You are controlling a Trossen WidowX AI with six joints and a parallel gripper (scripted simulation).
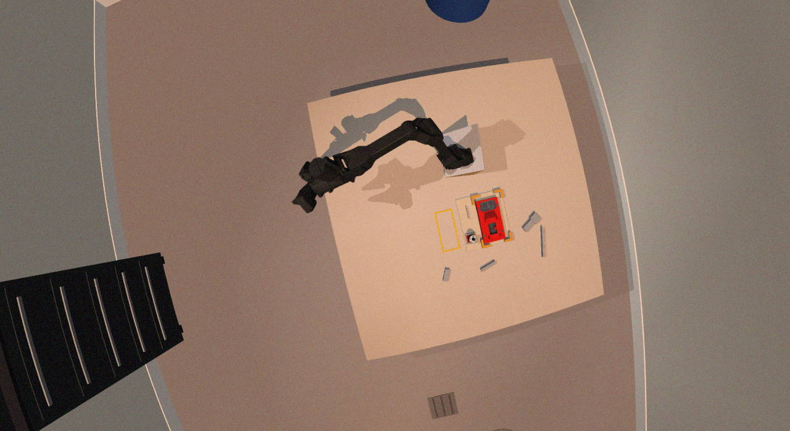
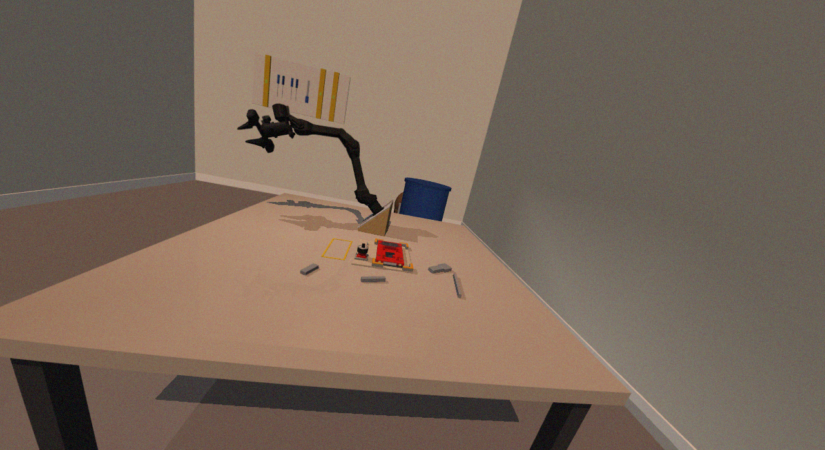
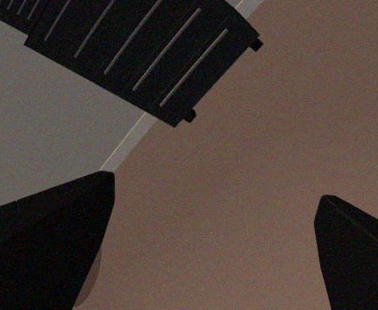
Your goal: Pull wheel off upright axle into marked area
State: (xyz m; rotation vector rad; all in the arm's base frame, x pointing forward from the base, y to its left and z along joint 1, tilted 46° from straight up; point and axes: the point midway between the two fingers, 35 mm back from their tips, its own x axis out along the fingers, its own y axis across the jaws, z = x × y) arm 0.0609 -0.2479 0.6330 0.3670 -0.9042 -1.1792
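Black two-finger gripper (image 1: pixel 298 203) (image 2: pixel 242 135) (image 3: pixel 218 199) mostly open, empty, high off the table's side; black-and-white round wheel (image 1: pixel 472 238) (image 2: pixel 362 249) sits on its upright axle, well below, beyond the yellow-outlined rectangle (image 1: pixel 438 230) (image 2: pixel 327 248), so swing back and descend.

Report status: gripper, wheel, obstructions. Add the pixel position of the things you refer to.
Black gripper (image 2: pixel 242 135) (image 3: pixel 218 199) open, off table's side. Black-and-white round wheel (image 1: pixel 472 238) (image 2: pixel 362 249) on axle, outside yellow rectangle (image 1: pixel 437 230) (image 2: pixel 327 248). No obstruction visible.

Brown floor (image 1: pixel 231 207) (image 2: pixel 132 216) (image 3: pixel 223 172), blue bin (image 1: pixel 459 2) (image 2: pixel 425 200), black slatted unit (image 1: pixel 105 318) (image 3: pixel 124 56), perhaps shelving.
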